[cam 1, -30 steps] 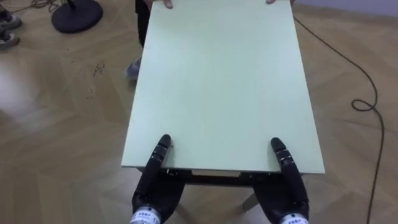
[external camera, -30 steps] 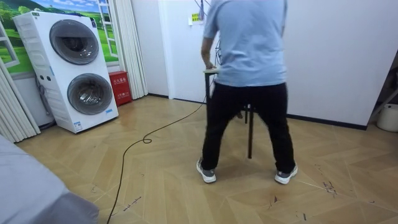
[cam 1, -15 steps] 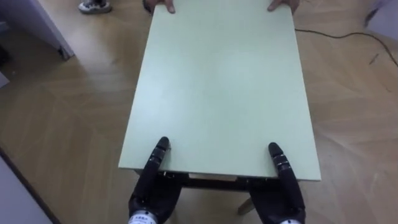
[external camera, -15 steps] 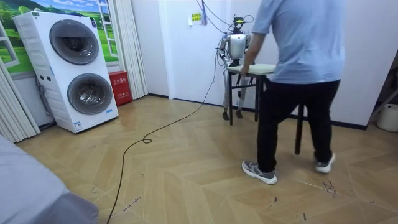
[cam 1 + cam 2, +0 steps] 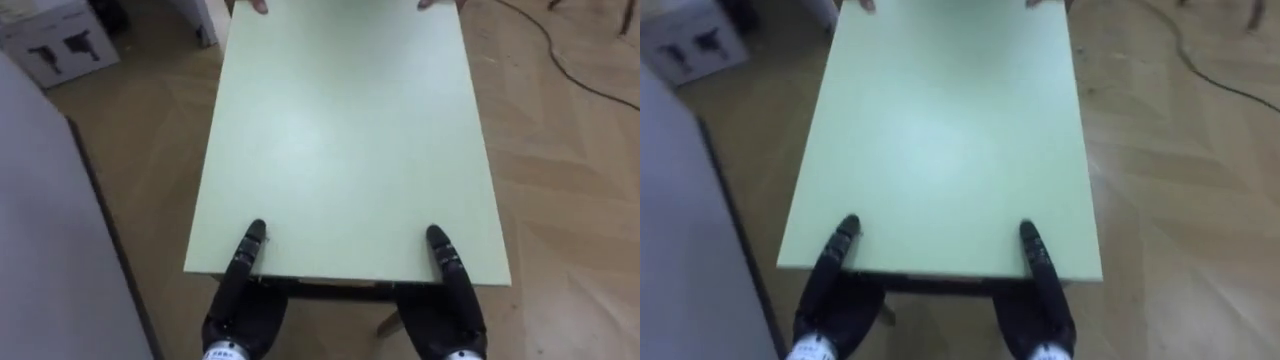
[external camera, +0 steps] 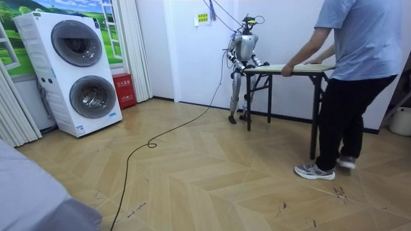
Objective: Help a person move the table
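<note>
Table (image 5: 340, 130) near edge sitting pinched by both hands: left hand (image 5: 245, 310) and right hand (image 5: 445, 315) each pressing thumb flat on top, remaining fingers going under edge, hidden. Person (image 6: 353, 58) gripping far edge of table, standing opposite robot.

Robot (image 6: 243, 51): slim humanoid, silver-grey torso and limbs, dark joints, small dark head. Straps run from shoulders up out of frame; dark cable trails across floor. Left robot hand (image 5: 243, 310), right robot hand (image 5: 452, 318): black glossy shells, white printed tag at each wrist. Person (image 6: 359, 58): light-blue short-sleeved T-shirt, black trousers, grey trainers with pale soles.
</note>
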Available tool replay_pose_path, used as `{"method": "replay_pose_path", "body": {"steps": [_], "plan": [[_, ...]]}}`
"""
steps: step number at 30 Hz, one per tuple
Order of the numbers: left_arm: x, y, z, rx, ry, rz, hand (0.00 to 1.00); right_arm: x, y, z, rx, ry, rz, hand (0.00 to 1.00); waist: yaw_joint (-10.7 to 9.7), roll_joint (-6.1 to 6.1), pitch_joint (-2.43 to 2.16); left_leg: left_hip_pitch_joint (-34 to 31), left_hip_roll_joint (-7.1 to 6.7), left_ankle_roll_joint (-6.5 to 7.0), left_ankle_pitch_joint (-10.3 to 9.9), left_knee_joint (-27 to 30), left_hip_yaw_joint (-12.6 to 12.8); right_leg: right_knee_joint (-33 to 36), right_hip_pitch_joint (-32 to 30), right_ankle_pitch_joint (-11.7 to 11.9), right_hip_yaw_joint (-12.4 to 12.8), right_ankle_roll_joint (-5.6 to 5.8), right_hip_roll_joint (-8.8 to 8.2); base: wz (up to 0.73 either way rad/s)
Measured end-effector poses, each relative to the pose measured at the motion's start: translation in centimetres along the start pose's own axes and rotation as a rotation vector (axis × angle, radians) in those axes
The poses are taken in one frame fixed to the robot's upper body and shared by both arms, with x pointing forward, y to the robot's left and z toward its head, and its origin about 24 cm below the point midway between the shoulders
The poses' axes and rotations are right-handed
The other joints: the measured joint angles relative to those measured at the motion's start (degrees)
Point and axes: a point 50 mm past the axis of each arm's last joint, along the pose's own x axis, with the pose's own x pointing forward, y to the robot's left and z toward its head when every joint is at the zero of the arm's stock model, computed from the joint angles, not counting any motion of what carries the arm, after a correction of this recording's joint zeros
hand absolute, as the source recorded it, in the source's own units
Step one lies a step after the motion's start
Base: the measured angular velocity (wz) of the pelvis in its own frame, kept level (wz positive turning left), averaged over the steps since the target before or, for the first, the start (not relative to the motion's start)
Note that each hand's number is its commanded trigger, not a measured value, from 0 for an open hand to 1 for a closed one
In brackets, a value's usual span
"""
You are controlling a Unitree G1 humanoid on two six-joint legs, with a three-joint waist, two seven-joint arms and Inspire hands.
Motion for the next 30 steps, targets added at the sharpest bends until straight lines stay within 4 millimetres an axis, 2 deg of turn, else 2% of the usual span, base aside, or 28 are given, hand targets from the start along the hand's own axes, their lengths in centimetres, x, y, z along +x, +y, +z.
{"method": "replay_pose_path", "body": {"steps": [1,4,5,8,11,13,16,17,18,19,20,22,24,25,26,28,29,30], "plan": [[0.1,-0.1,0.1,0.004,0.002,-0.005,1.0,0.1,0.1,0.0,0.006,0.001,0.002,1.0,-0.94,-0.05,0.0,-0.68,-0.03,0.44,0.32,-0.04,1.56,0.0,0.02,-0.68,-0.63,0.24,-0.13,1.25],[0.0,0.0,0.0,-0.009,0.0,0.001,1.0,0.2,0.2,0.2,-0.006,0.008,0.007,1.0,-0.7,0.18,0.0,-1.1,-0.9,0.78,0.6,0.15,0.59,-0.03,0.53,-1.63,-2.46,0.6,-0.29,0.49],[0.0,0.0,-0.2,-0.018,-0.001,0.005,1.0,0.3,0.2,0.4,-0.013,0.011,0.007,1.0,-0.82,0.39,0.0,-1.13,-1.39,1.01,0.98,-0.05,-0.55,-0.01,0.96,-1.7,-3.56,0.68,-0.44,0.51],[-0.2,0.3,-0.3,-0.026,0.0,0.021,1.0,0.3,0.2,0.6,-0.023,0.022,0.004,1.0,-0.06,0.41,-0.01,-1.3,-2.17,1.32,1.61,-0.18,-2.51,0.04,1.65,-1.78,-5.56,0.81,-0.71,0.43],[-0.3,0.3,-0.2,-0.026,-0.004,0.025,1.0,0.4,0.3,0.5,-0.027,0.027,-0.001,1.0,2.25,0.5,0.0,-1.44,-2.36,1.47,1.66,0.19,-3.01,1.09,1.41,-1.91,-5.72,0.99,-1.31,0.13],[-0.2,0.3,-0.2,-0.03,-0.01,0.025,1.0,0.5,0.4,0.5,-0.031,0.029,0.002,1.0,2.59,0.79,0.04,-1.82,-2.65,1.84,1.81,0.42,-4.04,2.65,0.93,-2.06,-5.54,1.23,-1.6,0.24],[-0.3,0.3,-0.5,-0.038,-0.011,0.026,1.0,0.6,0.4,0.6,-0.033,0.027,0.001,1.0,3.64,1.06,0.12,-1.81,-3.74,2.53,1.1,1.04,-4.84,7.82,-0.38,-3.82,-5.73,2.19,-3.53,0.23],[-0.3,0.3,-0.5,-0.04,-0.011,0.029,1.0,0.5,0.4,0.7,-0.038,0.027,-0.004,1.0,3.62,1.19,0.1,-1.66,-4.55,2.98,0.78,1.39,-5.28,12.17,-1.74,-4.8,-5.51,2.43,-4.74,0.28],[-0.3,0.3,-0.7,-0.045,-0.009,0.031,1.0,0.5,0.3,0.7,-0.037,0.027,-0.006,1.0,3.57,1.41,0.1,-1.59,-5.51,3.38,0.59,1.72,-6.35,17.84,-3.94,-5.24,-4.71,2.92,-6.45,0.33],[-0.3,0.3,-0.8,-0.045,-0.008,0.032,1.0,0.5,0.3,0.7,-0.036,0.027,-0.008,1.0,3.46,1.53,0.15,-1.57,-5.86,3.64,0.47,2.03,-6.99,20.52,-5.27,-5.26,-3.8,2.94,-7.01,0.44],[-0.3,0.4,-1.0,-0.043,0.0,0.037,1.0,0.3,0.1,0.6,-0.033,0.028,-0.017,1.0,2.91,1.52,0.14,-1.48,-7.2,4.64,0.09,2.43,-9.2,24.99,-7.76,-5.67,-0.49,2.98,-7.73,0.53],[-0.4,0.5,-1.1,-0.039,0.002,0.048,1.0,0.2,-0.2,0.5,-0.028,0.029,-0.028,1.0,1.2,1.6,0.19,-1.29,-9.23,5.5,0.58,2.46,-12.64,28.02,-13.39,-5.92,5.83,2.91,-7.36,0.73],[-0.5,0.6,-1.1,-0.035,0.007,0.058,1.0,-0.1,-0.5,0.5,-0.022,0.024,-0.042,1.0,-0.96,1.58,0.18,-1.13,-10.46,5.49,1.22,2.62,-14.95,24.44,-15.68,-5.64,9.15,3.09,-6.52,0.9],[-0.5,0.7,-1.2,-0.034,0.012,0.06,1.0,-0.2,-0.5,0.5,-0.02,0.023,-0.044,1.0,-1.27,1.57,0.18,-1.17,-10.68,5.54,1.19,2.76,-15.42,22.43,-16.14,-5.19,10.48,3.17,-6.12,0.82],[-0.5,0.7,-1.2,-0.033,0.013,0.063,1.0,-0.2,-0.5,0.5,-0.018,0.022,-0.045,1.0,-1.55,1.44,0.2,-1.18,-11.27,5.57,1.16,2.83,-16.5,18.51,-17.01,-3.7,12.32,3.3,-5.44,0.59],[-0.4,0.9,-1.1,-0.028,0.014,0.073,1.0,-0.2,-0.6,0.7,-0.026,0.018,-0.054,1.0,-1.94,1.05,0.19,-0.59,-12.04,5.58,1.16,2.6,-17.93,13.61,-16.67,0.89,15.06,3.26,-3.84,0.54],[-0.4,1.0,-1.1,-0.027,0.015,0.076,1.0,-0.2,-0.7,0.7,-0.027,0.018,-0.057,1.0,-1.83,0.95,0.23,-0.16,-12.15,5.58,1.17,2.16,-17.91,12.88,-16.15,2.68,15.61,3.64,-3.53,0.25],[-0.4,1.0,-1.2,-0.028,0.015,0.08,1.0,-0.2,-0.7,0.7,-0.029,0.02,-0.063,1.0,-1.18,0.95,0.22,0.83,-12.0,5.54,1.18,1.17,-17.93,12.16,-15.32,3.14,15.83,3.74,-3.19,0.05]]}}
